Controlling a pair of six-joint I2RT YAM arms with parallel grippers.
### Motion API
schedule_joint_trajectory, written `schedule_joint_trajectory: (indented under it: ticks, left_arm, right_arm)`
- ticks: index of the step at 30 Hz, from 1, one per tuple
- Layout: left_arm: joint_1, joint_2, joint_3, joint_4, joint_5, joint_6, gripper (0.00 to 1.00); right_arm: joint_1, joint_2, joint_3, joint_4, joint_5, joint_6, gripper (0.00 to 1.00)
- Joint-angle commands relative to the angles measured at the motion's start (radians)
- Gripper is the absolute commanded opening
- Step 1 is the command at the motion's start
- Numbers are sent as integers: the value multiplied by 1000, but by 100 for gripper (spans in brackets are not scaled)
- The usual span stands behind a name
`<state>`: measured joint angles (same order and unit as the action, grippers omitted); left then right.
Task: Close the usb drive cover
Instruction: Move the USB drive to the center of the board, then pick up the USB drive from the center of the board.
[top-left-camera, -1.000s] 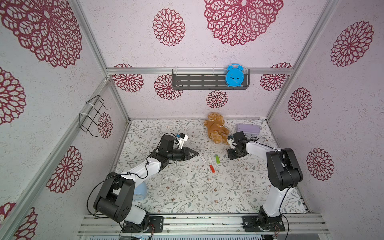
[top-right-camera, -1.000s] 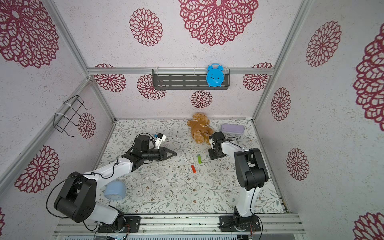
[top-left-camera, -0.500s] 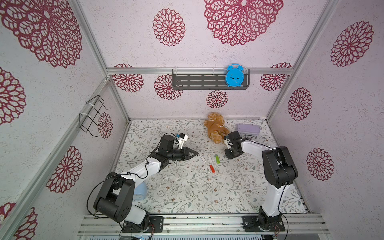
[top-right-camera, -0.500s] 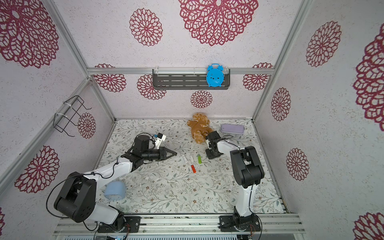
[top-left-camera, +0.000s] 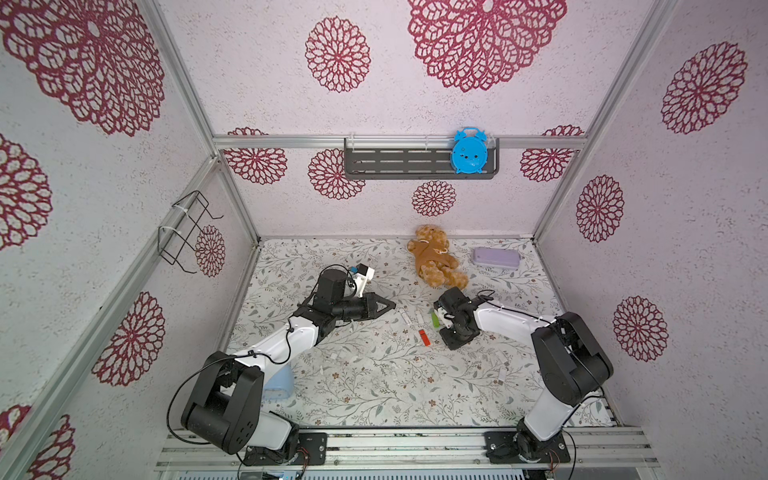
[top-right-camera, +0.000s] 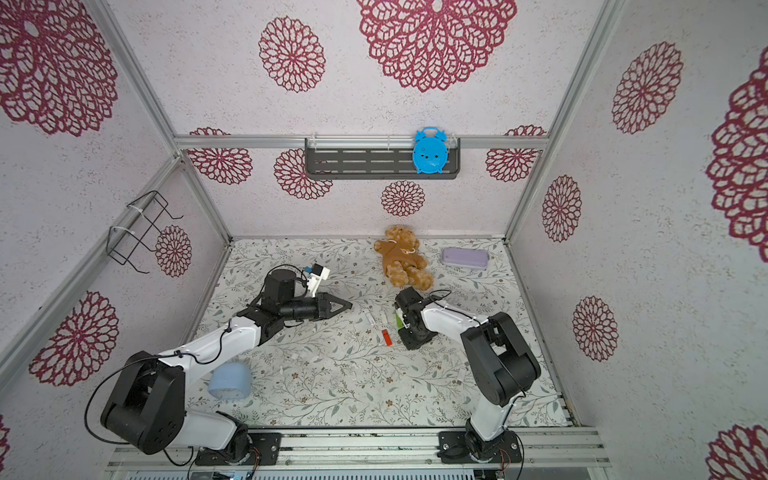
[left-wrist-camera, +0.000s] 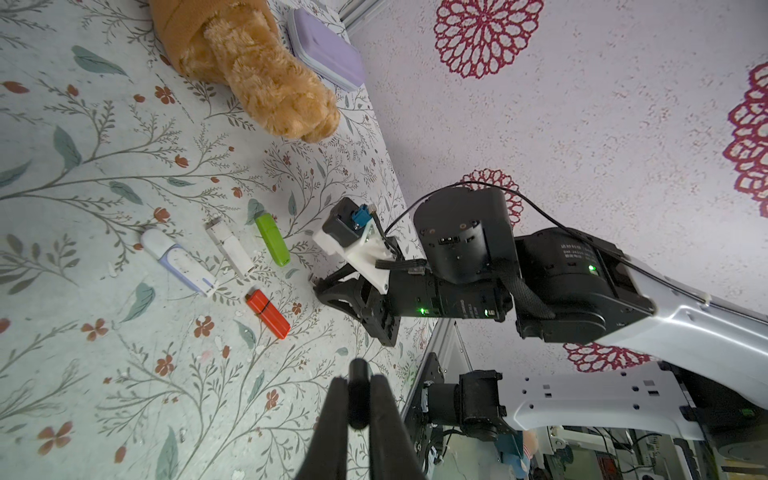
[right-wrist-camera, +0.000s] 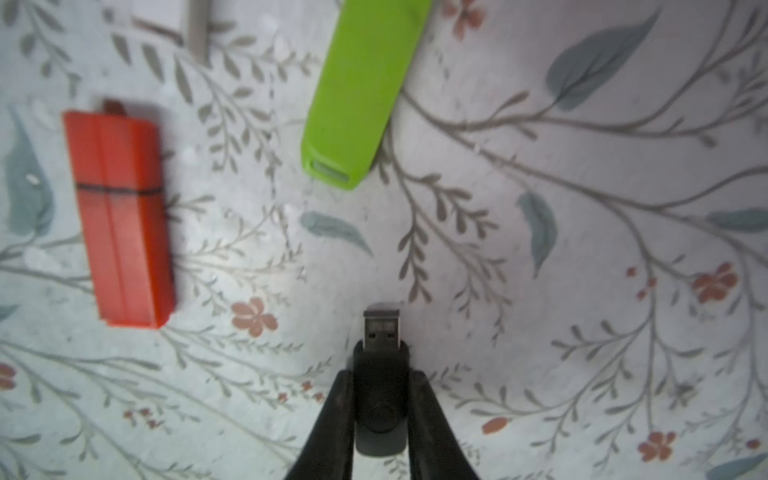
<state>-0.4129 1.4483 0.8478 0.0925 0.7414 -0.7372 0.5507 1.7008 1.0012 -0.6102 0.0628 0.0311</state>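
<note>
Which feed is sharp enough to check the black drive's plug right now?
Right wrist view: the black usb drive in the right gripper is sharp, the orange drive blurred; top views: too small to tell.

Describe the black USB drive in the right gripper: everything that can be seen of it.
The black USB drive is a small, matte, plastic-looking stick with a round pivot mark on its body. Its silver metal plug sticks out uncovered, pointing toward the green drive. The right gripper is partly open around its body, one finger on each side. It is low over the floral tabletop; whether it touches cannot be told.
</note>
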Motion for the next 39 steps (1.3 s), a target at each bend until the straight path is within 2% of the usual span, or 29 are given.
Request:
schedule_joint_trajectory:
  ticks: [1,7,15,20,31,34,39]
  left_arm:
    - [11,-15,-12,21,-8,11,10]
    - [11,-11,-14,28,-8,7,10]
    - [10,-2,-7,34,0,4,10]
    - [10,1,-12,36,1,0,10]
    - [10,1,-9,37,2,-1,10]
    - [11,1,-9,35,3,-1,10]
    - [11,-1,-10,34,1,-2,10]
  right_arm:
    - [-1,-23,-5,-98,-16,50,27]
    - [-2,-10,4,-128,-28,56,35]
    - [-3,26,11,-82,-36,45,35]
    - [-3,45,10,-66,-49,49,28]
    - [-3,51,-6,-43,-24,58,22]
    - [-4,59,6,-42,-21,64,31]
    - [-10,65,11,-19,-46,81,32]
